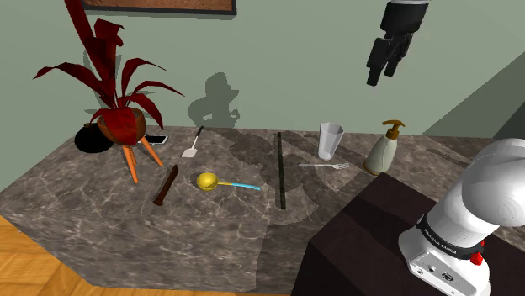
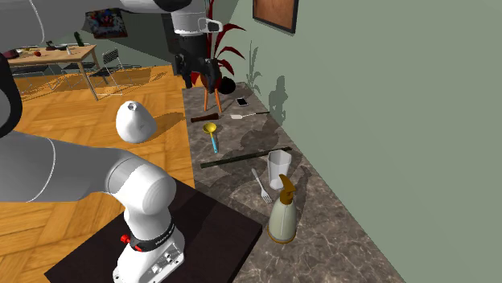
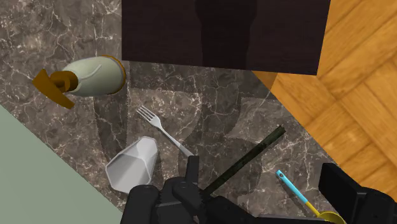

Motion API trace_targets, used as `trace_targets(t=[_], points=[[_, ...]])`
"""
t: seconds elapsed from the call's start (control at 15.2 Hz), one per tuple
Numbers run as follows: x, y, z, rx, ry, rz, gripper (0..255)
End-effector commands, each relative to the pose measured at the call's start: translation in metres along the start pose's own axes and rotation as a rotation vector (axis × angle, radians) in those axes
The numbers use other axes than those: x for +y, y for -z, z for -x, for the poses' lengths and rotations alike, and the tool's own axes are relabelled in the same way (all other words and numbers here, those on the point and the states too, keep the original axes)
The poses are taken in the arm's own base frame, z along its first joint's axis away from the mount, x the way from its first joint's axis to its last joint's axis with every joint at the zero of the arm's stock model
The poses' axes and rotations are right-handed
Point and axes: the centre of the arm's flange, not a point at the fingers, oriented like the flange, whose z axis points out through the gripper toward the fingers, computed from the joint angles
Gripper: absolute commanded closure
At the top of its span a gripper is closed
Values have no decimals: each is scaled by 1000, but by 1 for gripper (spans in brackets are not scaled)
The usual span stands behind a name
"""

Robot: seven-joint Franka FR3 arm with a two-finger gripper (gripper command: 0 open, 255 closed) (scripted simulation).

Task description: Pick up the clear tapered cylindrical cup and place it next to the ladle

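Note:
The clear tapered cup (image 1: 331, 140) (image 2: 279, 166) (image 3: 132, 163) stands upright on the dark marble counter (image 1: 92, 202), close to the wall. A ladle (image 1: 220, 182) (image 2: 211, 135) (image 3: 299, 194) with a yellow bowl and a blue handle lies flat toward the shoulder view's left of the cup, beyond a long dark rod (image 1: 281, 168) (image 3: 248, 162). My black gripper (image 1: 385, 59) (image 2: 199, 79) (image 3: 261, 197) hangs high above the counter, open and holding nothing. In the wrist view the cup sits off to one side of the fingers, well below them.
A soap dispenser (image 1: 383, 150) (image 2: 282, 213) (image 3: 86, 77) and a fork (image 1: 326, 166) (image 3: 162, 130) lie close to the cup. A red plant in a pot (image 1: 118, 118), a spatula (image 1: 193, 143), a brown stick (image 1: 166, 185) and a phone (image 1: 156, 139) occupy the far end. The dark stand (image 1: 379, 235) borders the counter.

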Motion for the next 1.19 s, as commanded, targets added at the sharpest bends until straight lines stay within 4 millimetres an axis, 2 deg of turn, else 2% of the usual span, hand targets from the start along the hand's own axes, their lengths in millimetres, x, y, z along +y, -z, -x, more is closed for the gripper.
trace_targets(t=[0.0,1.12], points=[[0,0,0,0,0,0,0],[73,-175,-119,-18,-39,42,0]])
